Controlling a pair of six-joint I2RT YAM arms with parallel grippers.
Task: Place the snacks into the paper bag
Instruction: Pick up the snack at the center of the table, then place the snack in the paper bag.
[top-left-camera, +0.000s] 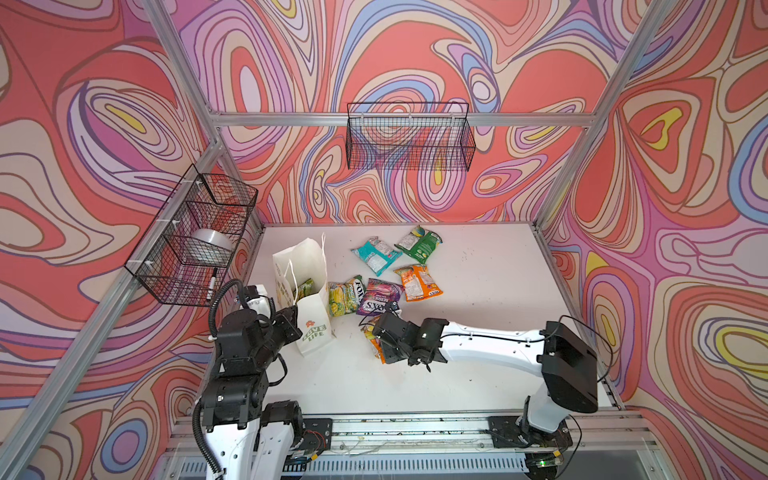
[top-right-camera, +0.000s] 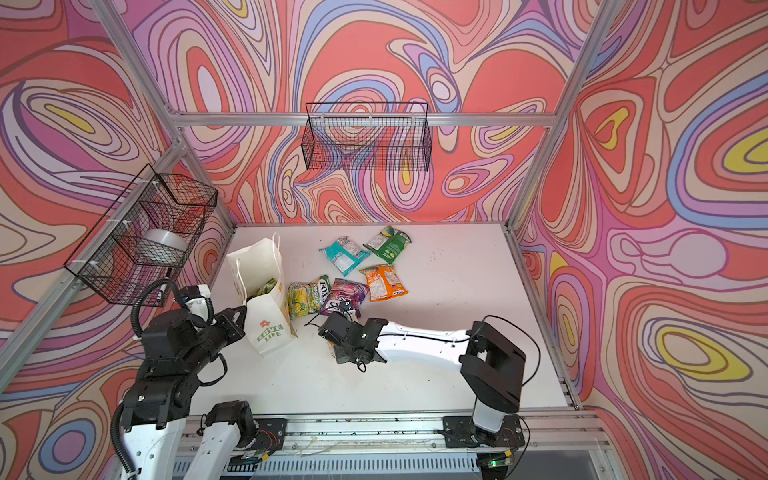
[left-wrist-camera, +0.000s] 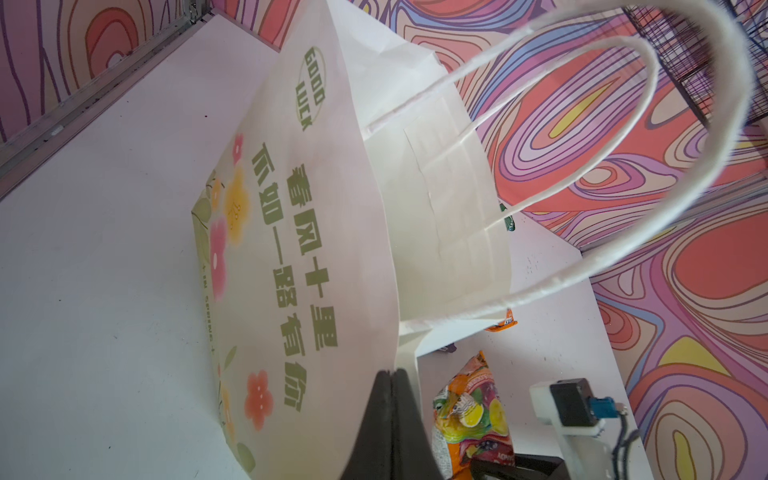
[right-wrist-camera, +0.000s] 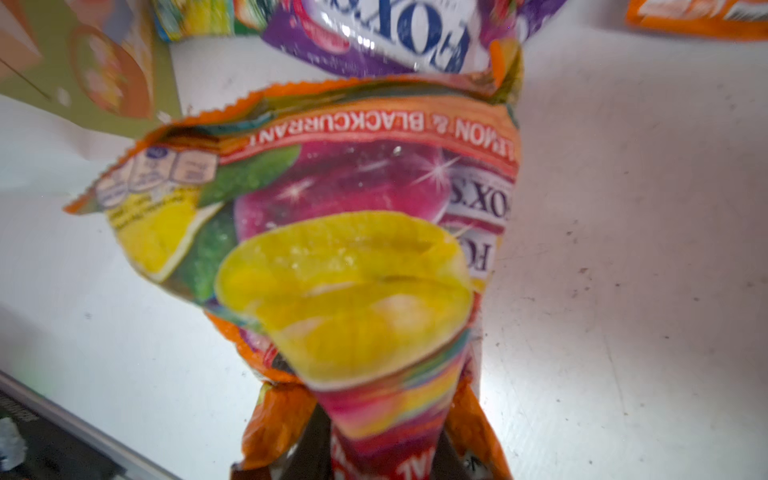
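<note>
Since the white surface (top-left-camera: 478, 340) carries the paper bag (top-left-camera: 316, 320) upright at its nine o'clock, mouth open with one packet already inside, the drop spot is fixed. Five loose snacks (top-left-camera: 417, 282) lie toward eleven o'clock. At the bag's four o'clock the orange packet (right-wrist-camera: 353, 249) is pinched by one end in the right fingers (right-wrist-camera: 309, 444); the left fingers (left-wrist-camera: 382, 415) are clamped on the bag's wall. The carry probably needs height to clear rim and cord handles (left-wrist-camera: 744, 83), releasing squarely over the mouth.
</note>
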